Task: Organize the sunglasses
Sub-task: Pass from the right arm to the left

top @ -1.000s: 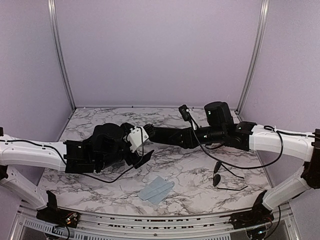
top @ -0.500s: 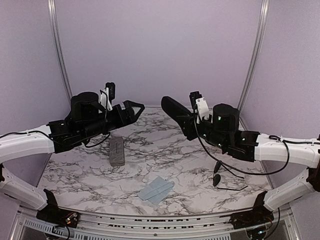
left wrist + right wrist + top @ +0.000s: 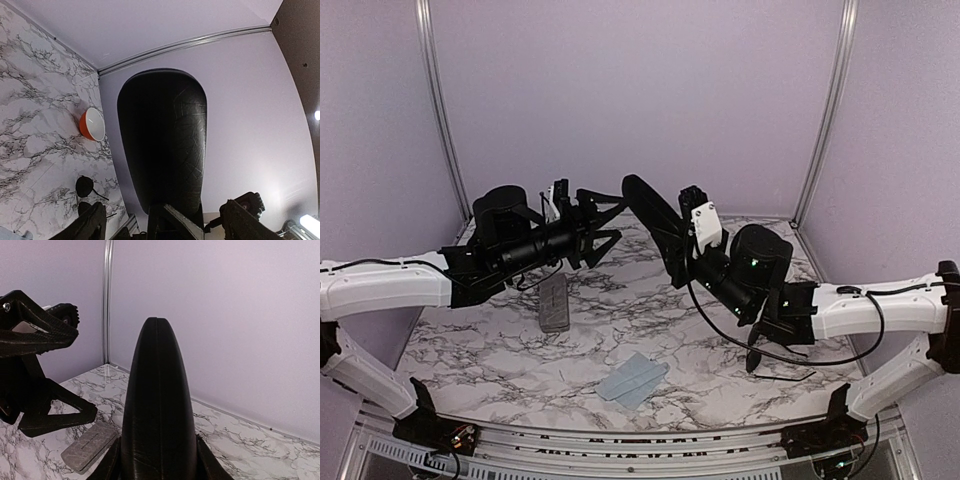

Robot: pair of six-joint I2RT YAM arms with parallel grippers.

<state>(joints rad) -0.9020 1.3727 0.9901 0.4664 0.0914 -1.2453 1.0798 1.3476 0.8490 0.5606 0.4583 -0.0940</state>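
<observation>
One pair of sunglasses (image 3: 756, 357) lies on the marble at the right, partly under my right arm; the left wrist view shows the sunglasses (image 3: 84, 188) far below. My right gripper (image 3: 678, 258) is shut on the base of a glossy black oval case (image 3: 650, 218), held up in the air and tilted left. In the right wrist view the black case (image 3: 157, 405) fills the gap of the right gripper (image 3: 157, 450). My left gripper (image 3: 616, 220) is raised and open, facing the case's tip. Its fingers (image 3: 93, 226) stand wide of the case (image 3: 162, 145).
A grey rectangular case (image 3: 554, 300) lies on the table left of centre, also low in the right wrist view as the grey case (image 3: 90, 446). A blue cloth (image 3: 632, 378) lies near the front edge. An orange bowl (image 3: 93, 124) stands by the right wall.
Both arms have risen higher above the table. The right gripper has brought the black case up and to the left, close to the left gripper's fingertips. The grey case, covered before, now shows.
</observation>
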